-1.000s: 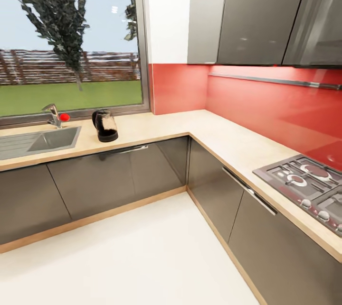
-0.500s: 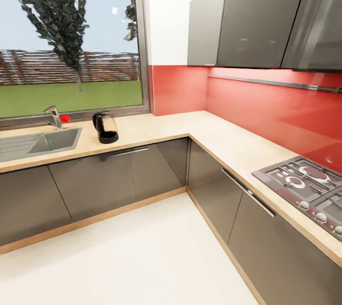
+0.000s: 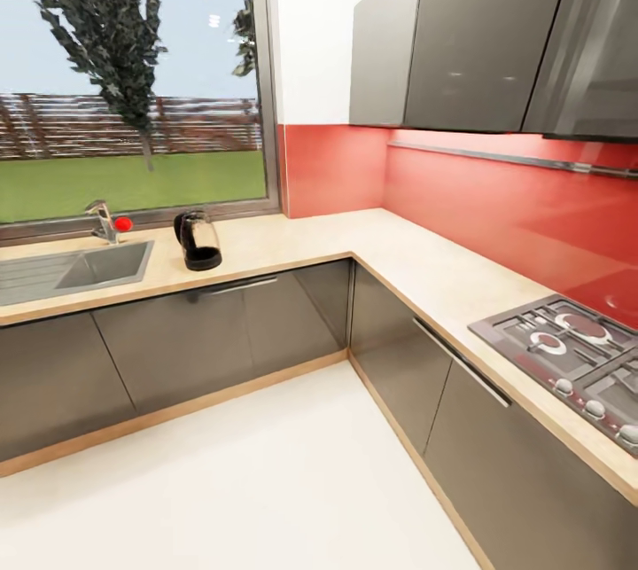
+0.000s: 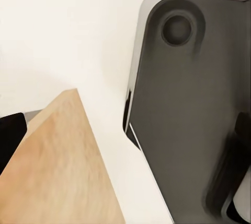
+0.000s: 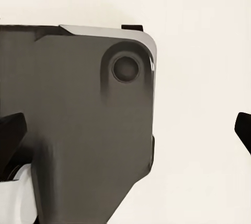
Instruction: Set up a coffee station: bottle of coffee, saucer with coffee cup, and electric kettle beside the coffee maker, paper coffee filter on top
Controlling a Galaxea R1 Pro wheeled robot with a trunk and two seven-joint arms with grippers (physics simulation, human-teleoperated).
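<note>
A small black appliance with a clear jug and a side handle (image 3: 199, 242) stands on the light countertop (image 3: 354, 238), just right of the sink; I cannot tell whether it is the coffee maker or the kettle. In the left wrist view my left gripper (image 4: 125, 130) is open, one black fingertip (image 4: 10, 135) at the picture's edge, over white floor and the robot's dark base (image 4: 193, 109). My right gripper (image 5: 125, 135) is also open, its fingertips (image 5: 10, 135) wide apart with nothing between them. The coffee bottle, filter, saucer and cup are out of view.
The L-shaped counter carries a sink (image 3: 84, 269) with a tap (image 3: 105, 221) under the window, and a gas hob (image 3: 571, 348) at the right. Dark wall cabinets (image 3: 478, 29) hang above a red backsplash. White floor (image 3: 266, 464) lies ahead. A light wooden corner (image 4: 57, 166) shows near the left gripper.
The whole head view has shifted a little: counter, appliance and hob sit slightly lower in the picture, so the camera has moved. Nothing on the counter has moved.
</note>
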